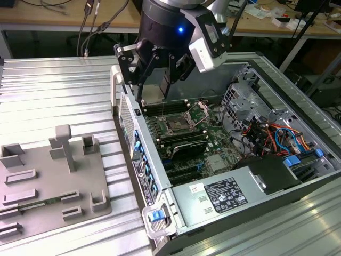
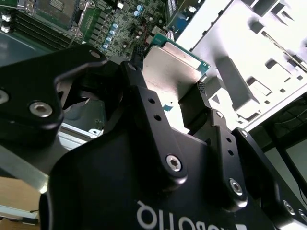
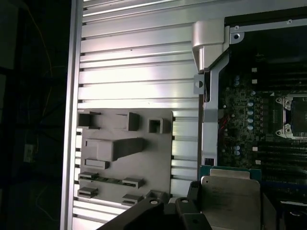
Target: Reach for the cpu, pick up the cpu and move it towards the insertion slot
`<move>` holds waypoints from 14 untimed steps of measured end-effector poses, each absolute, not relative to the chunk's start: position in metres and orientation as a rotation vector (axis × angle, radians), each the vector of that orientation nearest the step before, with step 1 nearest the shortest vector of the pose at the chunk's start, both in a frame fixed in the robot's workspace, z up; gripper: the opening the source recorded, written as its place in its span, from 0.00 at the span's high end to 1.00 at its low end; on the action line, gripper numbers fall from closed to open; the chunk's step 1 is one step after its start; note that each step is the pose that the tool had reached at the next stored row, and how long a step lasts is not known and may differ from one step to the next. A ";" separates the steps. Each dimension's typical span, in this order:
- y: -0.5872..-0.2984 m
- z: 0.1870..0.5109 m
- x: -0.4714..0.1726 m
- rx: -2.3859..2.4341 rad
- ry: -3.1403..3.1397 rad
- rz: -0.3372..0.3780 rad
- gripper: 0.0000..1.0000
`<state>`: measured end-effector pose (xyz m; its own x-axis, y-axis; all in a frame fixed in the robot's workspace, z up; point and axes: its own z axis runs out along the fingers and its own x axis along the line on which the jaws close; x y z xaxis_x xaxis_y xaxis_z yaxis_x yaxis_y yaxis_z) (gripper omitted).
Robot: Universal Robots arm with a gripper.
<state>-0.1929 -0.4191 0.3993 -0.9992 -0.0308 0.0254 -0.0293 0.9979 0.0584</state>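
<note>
gripper [image 1: 160, 74] hangs over the near-left wall of the open case [image 1: 160, 176], above the board [image 1: 197, 138] — fingers closed in on the cpu [image 1: 154, 90], which is lifted clear of everything below. in the exterior view the chip shows as a pale plate between the black fingers, held level or near it, broad face up. it is square, so no real long axis to note. in the second wrist view the cpu [image 2: 172, 67] shows its silvery top with a thin green rim at the far corner, one finger [image 2: 196, 108] pressed on one side and another on the opposite side. first wrist view: cpu [image 3: 229, 196] at the gripper's tips, metal face to the camera, green edge on the far side. the slot [image 1: 176, 126] sits on the board toward the exterior view's right of the gripper and lower — frame shiny, wire levers raised; chip well apart from it. grey fixture [image 1: 53, 176] lies on the ribbed table [image 1: 53, 96], at the exterior view's left of the case.
</note>
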 end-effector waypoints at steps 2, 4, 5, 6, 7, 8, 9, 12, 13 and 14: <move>-0.414 0.399 -0.191 0.047 -3.114 -0.090 0.45; -0.407 0.399 -0.189 0.047 -3.114 -0.090 0.45; -0.405 0.399 -0.188 0.047 -3.114 -0.091 0.45; -0.403 0.399 -0.187 0.047 -3.114 -0.090 0.45; -0.401 0.399 -0.187 0.047 -3.114 -0.090 0.45; -0.400 0.399 -0.186 0.047 -3.114 -0.090 0.45; -0.397 0.399 -0.185 0.047 -3.113 -0.090 0.45; -0.391 0.399 -0.181 0.047 -3.114 -0.090 0.45; -0.388 0.399 -0.178 0.047 -3.113 -0.090 0.45; -0.385 0.399 -0.175 0.047 -3.114 -0.091 0.45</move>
<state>-0.1748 -0.3851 0.3986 -0.9992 -0.0308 0.0255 -0.0293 0.9979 0.0585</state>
